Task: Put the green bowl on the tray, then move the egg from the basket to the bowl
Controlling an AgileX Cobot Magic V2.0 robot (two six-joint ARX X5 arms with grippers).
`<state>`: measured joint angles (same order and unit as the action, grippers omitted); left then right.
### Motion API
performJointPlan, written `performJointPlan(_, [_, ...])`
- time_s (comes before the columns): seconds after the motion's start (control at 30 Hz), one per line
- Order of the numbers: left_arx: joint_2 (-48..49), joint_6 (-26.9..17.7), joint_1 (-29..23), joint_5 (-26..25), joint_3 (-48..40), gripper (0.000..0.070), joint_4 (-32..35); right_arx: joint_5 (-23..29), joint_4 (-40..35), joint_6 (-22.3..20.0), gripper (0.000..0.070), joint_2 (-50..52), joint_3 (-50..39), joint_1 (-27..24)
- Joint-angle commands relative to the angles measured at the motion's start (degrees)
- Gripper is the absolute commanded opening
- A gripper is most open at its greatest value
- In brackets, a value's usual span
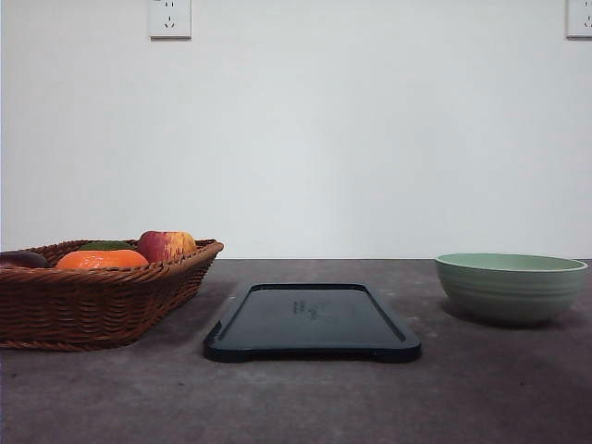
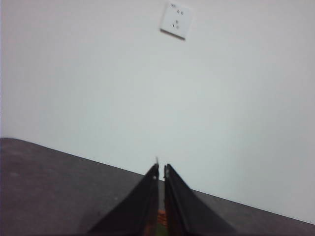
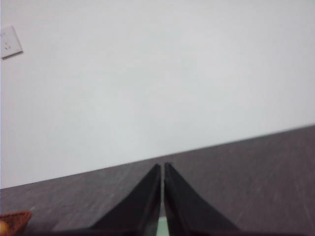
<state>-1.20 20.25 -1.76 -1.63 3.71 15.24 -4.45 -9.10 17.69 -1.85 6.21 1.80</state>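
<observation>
Black fingers, left gripper (image 2: 161, 169): drawn almost together with only a thin slit between the tips, gripping nothing, aimed at the white wall above the table's far edge.
Black fingers, right gripper (image 3: 162, 168): likewise nearly closed and empty; a sliver of pale green showed just below the tips, probably the bowl's rim, though too little was visible to be sure.
Landmark: the tray (image 1: 313, 348), dark blue-black, lay flat at the middle of the grey table (image 1: 296, 398) with nothing on it.
Green bowl (image 1: 511, 287): stood upright on the table, well apart from the tray on its right side, not yet moved.
Basket (image 1: 92, 301): brown wicker, sat to the left of the tray, near it but not touching.
Basket contents: a flat orange fruit (image 1: 102, 259), a red-and-yellow apple (image 1: 166, 245), something dark green behind the orange fruit, and a dark object at the basket's far-left edge.
Egg: could not be picked out with confidence in the front view; it presumably lay low in the basket behind the rim.
Wall sockets: one (image 1: 169, 18) high above the basket, another at the top corner above the bowl.
Step in hand: the very start, by my reading; the bowl-to-tray move had not begun.
Next move calls for: the right gripper to spread its fingers, come down over the bowl's rim, pinch the wall and carry the bowl left onto the tray, setting it level inside the raised rim.
After that: the left arm, nearer the basket, would suit the egg.
</observation>
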Motion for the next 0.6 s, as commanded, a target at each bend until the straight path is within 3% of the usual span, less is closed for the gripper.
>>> performJointPlan(0.0, [-1.1,-2.2,-0.2,0.4,2.4,0.0009,-0.9,0.1,1.1,-2.7,0.0001,-1.5,2.1,-0.1])
performJointPlan(0.27, [-11.2,-1.4,-0.1,-0.2,10.8,0.0009,-9.6,-1.5,7.7,-4.8,0.0001,-13.2,10.9,-0.1])
performJointPlan(0.57, [-25.6,-1.7,-0.1,-6.0,21.7,0.0009,-20.1,-7.3,14.1,-6.2,0.0001,-28.1,19.0,-0.1])
